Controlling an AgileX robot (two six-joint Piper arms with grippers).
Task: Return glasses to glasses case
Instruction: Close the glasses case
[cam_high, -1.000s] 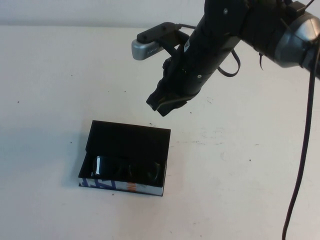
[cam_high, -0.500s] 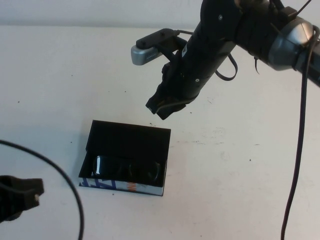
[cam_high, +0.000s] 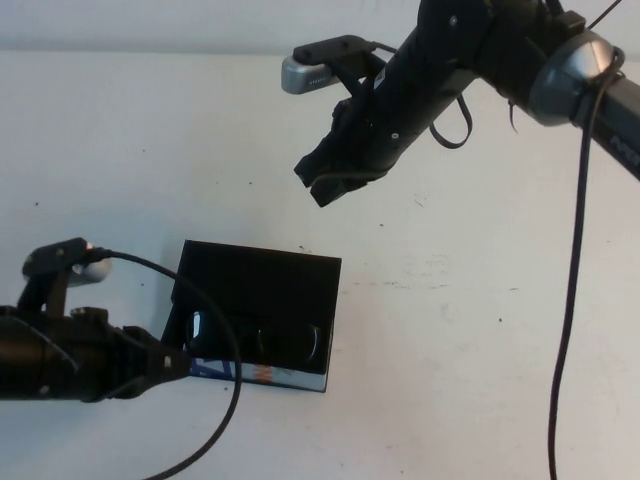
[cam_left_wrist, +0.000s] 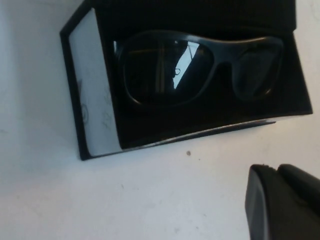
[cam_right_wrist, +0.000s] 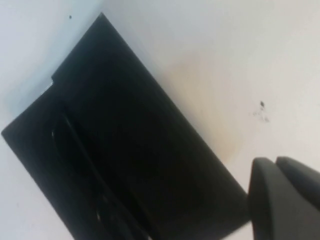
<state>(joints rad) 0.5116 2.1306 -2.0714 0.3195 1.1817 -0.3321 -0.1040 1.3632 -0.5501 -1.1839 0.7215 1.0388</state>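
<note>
The glasses case (cam_high: 262, 274) lies open on the white table, its black lid tilted back and its white printed side (cam_high: 272, 375) facing the front. The dark-framed glasses (cam_high: 256, 340) lie inside it. They also show in the left wrist view (cam_left_wrist: 200, 65), with the case's white side (cam_left_wrist: 95, 85). My left gripper (cam_high: 178, 364) is shut and empty, low at the case's front left corner; it also shows in its wrist view (cam_left_wrist: 279, 172). My right gripper (cam_high: 322, 186) is shut and empty, raised over the table behind the case (cam_right_wrist: 140, 150).
The left arm's black cable (cam_high: 215, 330) loops across the left end of the case. The right arm's cable (cam_high: 572, 300) hangs down over the right side of the table. Bare white table (cam_high: 480, 350) lies to the right of the case.
My left arm has come in from the lower left and reached the case's front left corner. My right gripper has moved a little down and back, away from the case.
</note>
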